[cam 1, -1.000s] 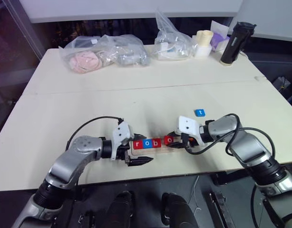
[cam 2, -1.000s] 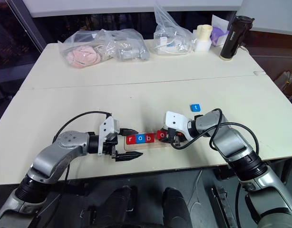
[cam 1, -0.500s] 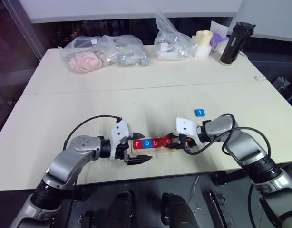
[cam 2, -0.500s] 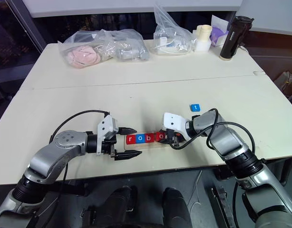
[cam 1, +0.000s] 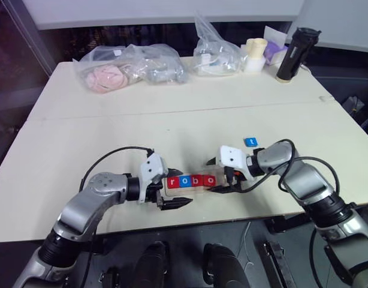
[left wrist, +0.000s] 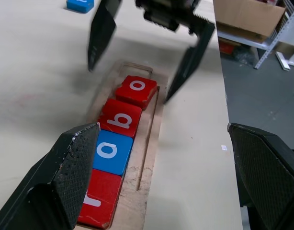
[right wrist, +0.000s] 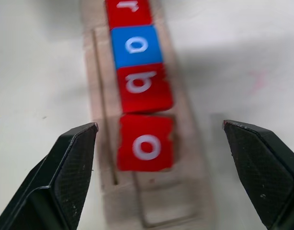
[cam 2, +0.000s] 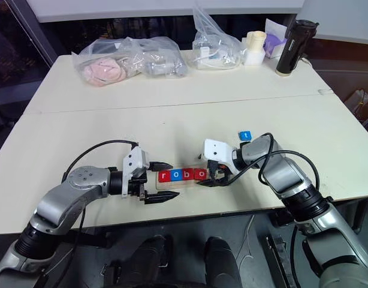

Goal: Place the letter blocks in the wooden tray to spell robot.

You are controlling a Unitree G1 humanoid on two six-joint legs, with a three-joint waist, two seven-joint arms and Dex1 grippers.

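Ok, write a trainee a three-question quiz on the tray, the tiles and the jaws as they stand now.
1. How many letter blocks lie in the wooden tray?
2. True or false: the blue t tile sits in the tray.
3. The right gripper has its jaws: A shut on a tile, B open around the tray's end, C shut on nothing.

Key: 1. Four, reading r, o, b, o. 2. False; it lies on the table beyond the right arm. 3. B.

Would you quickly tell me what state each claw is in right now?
Left claw: open, holding nothing, at the wooden tray's end.
Right claw: open, holding nothing, straddling the red o block.
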